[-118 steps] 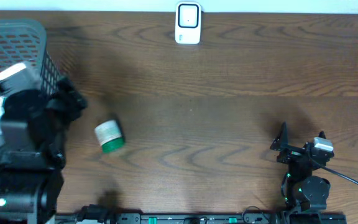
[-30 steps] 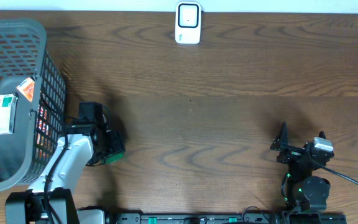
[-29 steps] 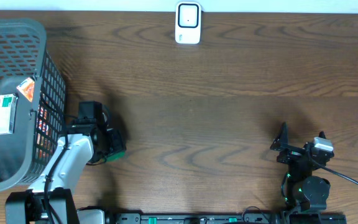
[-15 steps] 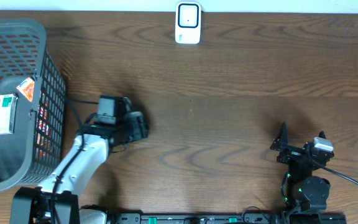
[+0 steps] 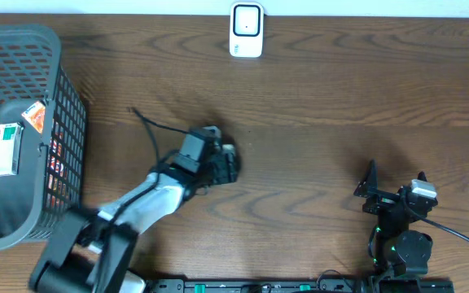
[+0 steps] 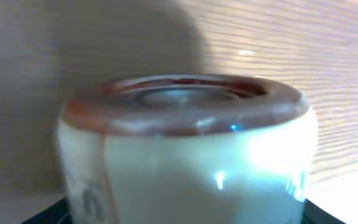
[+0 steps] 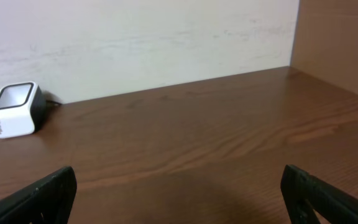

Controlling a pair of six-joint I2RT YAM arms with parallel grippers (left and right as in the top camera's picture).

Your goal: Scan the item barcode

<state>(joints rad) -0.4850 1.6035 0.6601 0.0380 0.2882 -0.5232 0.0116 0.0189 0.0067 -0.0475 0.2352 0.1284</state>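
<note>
The left gripper (image 5: 223, 163) sits just left of the frame's middle in the overhead view, its arm running down to the lower left; its jaws are pinched on the jar (image 6: 185, 158), part-way closed with the jar's body filling the gap. In the left wrist view the jar takes up nearly the whole frame, a pale white cylinder with a reddish-brown rim at its upper end; the dark fingertips (image 6: 45, 214) show only at the bottom corners, pressed against its sides. From above only a small white patch of the jar peeks out at the gripper's upper right edge; it seems to be held off the table (image 5: 340, 98), though the view does not settle that. The scanner (image 5: 246, 30) stands at the top centre, well apart from the jar. The right gripper (image 7: 179, 199) rests at the lower right of the overhead frame, its jaws spread wide with nothing between them. A grey mesh basket (image 5: 67, 106) fills the upper left, with packets inside.
</note>
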